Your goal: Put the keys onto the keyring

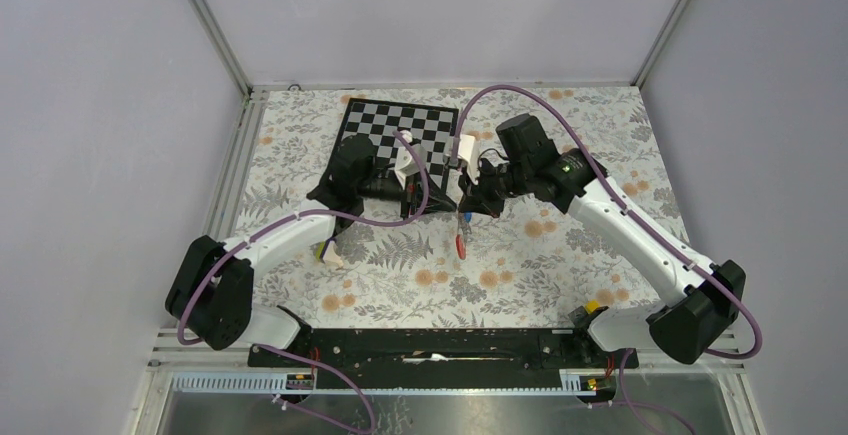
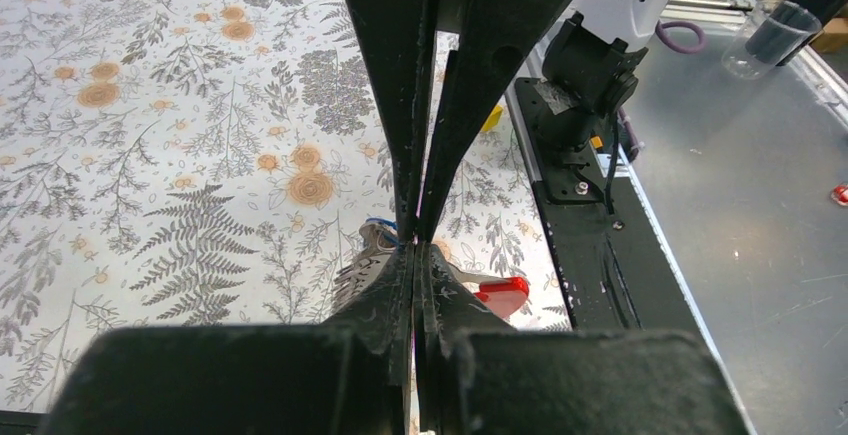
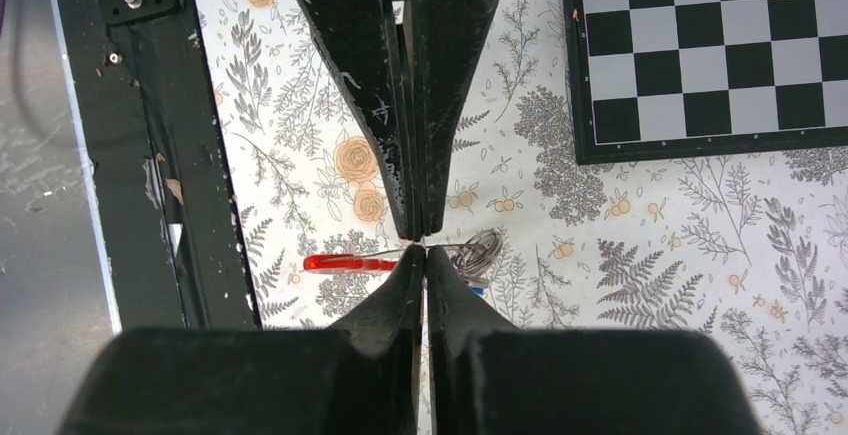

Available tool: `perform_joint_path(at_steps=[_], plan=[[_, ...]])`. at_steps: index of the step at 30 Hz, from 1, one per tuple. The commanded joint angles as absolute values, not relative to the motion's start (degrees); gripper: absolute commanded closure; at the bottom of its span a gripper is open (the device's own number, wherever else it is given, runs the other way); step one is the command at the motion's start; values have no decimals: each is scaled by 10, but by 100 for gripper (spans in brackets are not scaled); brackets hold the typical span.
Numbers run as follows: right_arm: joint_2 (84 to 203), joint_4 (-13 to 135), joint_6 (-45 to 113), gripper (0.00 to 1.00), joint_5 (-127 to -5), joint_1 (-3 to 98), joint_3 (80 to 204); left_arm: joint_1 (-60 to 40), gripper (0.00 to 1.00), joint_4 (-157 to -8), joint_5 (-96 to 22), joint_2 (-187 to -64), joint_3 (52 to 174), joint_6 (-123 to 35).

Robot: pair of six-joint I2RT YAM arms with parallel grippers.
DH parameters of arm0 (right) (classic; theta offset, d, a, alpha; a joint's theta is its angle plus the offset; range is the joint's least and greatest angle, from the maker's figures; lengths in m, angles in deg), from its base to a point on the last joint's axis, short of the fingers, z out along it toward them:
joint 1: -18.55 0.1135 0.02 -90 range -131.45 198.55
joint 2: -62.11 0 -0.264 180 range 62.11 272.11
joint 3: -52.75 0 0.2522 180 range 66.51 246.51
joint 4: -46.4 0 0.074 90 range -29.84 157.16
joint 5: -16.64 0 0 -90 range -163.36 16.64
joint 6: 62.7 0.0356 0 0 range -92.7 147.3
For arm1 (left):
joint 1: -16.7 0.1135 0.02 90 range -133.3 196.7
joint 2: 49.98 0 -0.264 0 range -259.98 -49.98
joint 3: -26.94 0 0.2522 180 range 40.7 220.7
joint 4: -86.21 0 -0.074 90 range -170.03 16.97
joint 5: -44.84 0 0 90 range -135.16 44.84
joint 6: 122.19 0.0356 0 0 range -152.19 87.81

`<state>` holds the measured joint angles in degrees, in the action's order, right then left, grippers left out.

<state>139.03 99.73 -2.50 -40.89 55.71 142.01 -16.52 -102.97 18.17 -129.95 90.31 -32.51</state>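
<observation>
- The left gripper point(image 2: 415, 239) has its fingers point(image 2: 395, 105) pressed together with no gap. In its wrist view the tips meet right beside the blue tag of the keys point(image 2: 380, 223), which peeks out at 10 o'clock of them. I cannot tell whether tag or key is truly pinched.
- The right gripper point(image 3: 425, 247) is likewise closed, clamped, it seems, on the keyring point(image 3: 350, 262) where red meets grey. The red part runs out at 9 o'clock of the tips and the grey loop at 3 o'clock.
- From above, the two grippers meet tip to tip just off the 5 o'clock corner of the chessboard point(image 1: 385, 120), and the red end dangles toward 6 o'clock (the key itself is too small to make out there).
- The step in hand, as I judge it, is the threading itself: one gripper steadies the loop while the other works the key.
- The next move calls for a slow, fine feed of the key's eye along the strap, with the right grip unmoved.
</observation>
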Motion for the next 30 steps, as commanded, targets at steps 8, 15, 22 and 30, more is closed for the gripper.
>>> perform_joint_path(at_steps=[8, 15, 22, 30], plan=[[1315, 908, 15, 67, -372, 518, 1360, -142, 100, -1330, 194, -1292, 844, -555], [1315, 902, 20, 59, -321, 512, 1360, -142, 100, -1393, 189, -1303, 826, -600], [1325, 899, 21, 58, -298, 512, 1367, -142, 100, -1415, 186, -1309, 820, -614], [1339, 890, 27, 64, -282, 512, 1363, -142, 100, -1420, 185, -1309, 818, -617]])
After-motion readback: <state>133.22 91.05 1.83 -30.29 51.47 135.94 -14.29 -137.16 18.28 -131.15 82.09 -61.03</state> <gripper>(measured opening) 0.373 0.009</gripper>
